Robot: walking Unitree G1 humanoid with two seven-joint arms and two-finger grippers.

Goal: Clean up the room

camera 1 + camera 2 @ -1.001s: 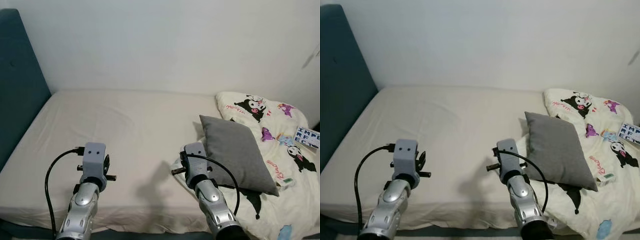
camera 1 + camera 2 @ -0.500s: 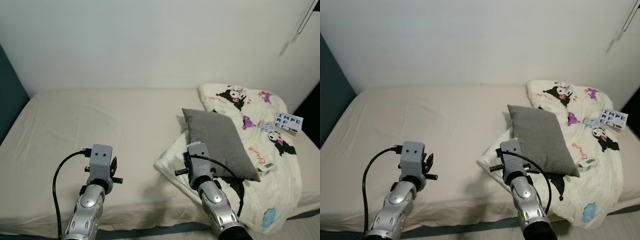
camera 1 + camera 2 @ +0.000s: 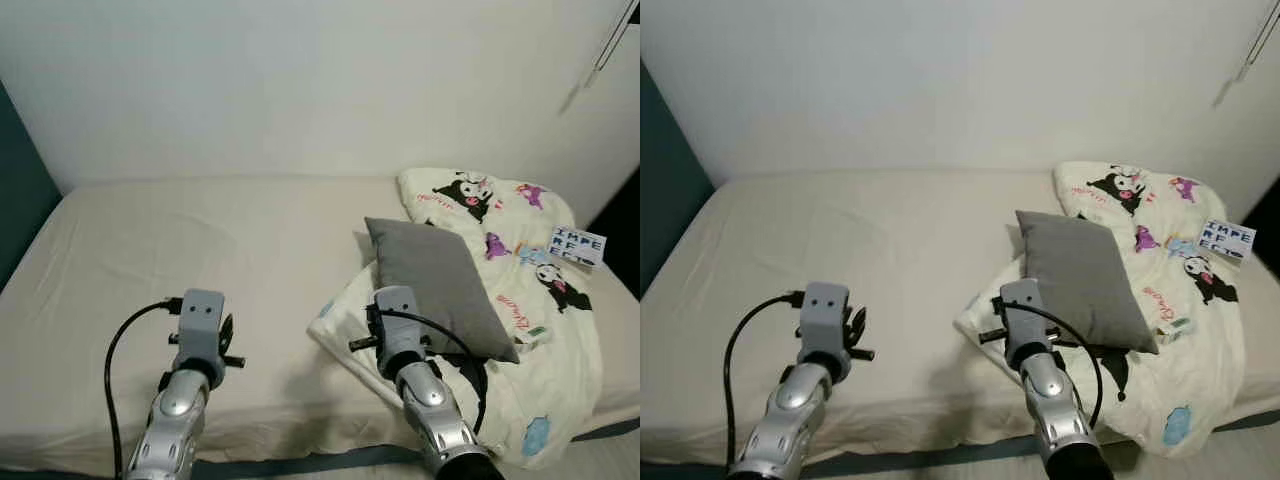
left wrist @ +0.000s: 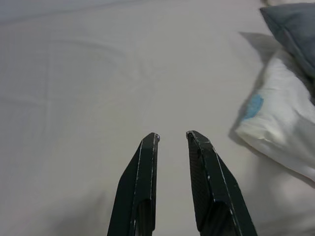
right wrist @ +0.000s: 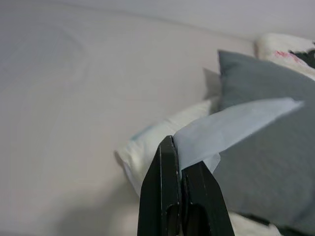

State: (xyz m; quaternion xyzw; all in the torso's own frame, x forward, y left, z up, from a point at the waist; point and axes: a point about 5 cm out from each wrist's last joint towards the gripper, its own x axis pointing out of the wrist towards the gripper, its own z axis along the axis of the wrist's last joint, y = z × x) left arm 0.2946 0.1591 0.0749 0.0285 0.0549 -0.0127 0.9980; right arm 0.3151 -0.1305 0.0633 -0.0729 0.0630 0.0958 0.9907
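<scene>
Nearest in, both arms reached out low over the front edge of the bed [image 3: 200,230]. The left hand [image 4: 172,137] hovered above bare sheet, its two black fingers [image 4: 142,182] spread a little apart with nothing between them. The right hand [image 5: 178,152] was pressed together, pinching a pale slip of paper [image 5: 231,125] that stuck out past the fingertips toward the pillow [image 5: 275,167]. In the head views that arm sat at about 5 o'clock, just beside the near edge of the quilt [image 3: 545,400].

A step farther, the grey pillow lay tilted on top of the white cartoon-print quilt, which was bunched over the right side of the bed from 3 to 5 o'clock and hung over the mattress edge. A small pale box [image 3: 537,335] lay on the quilt just beside the pillow's right corner.

Farther still, at 2 o'clock, a white card with block letters [image 3: 577,245] rested on the quilt. At 9 o'clock stood the teal headboard [image 3: 18,200], and a plain white wall [image 3: 300,80] ran behind the bed.
</scene>
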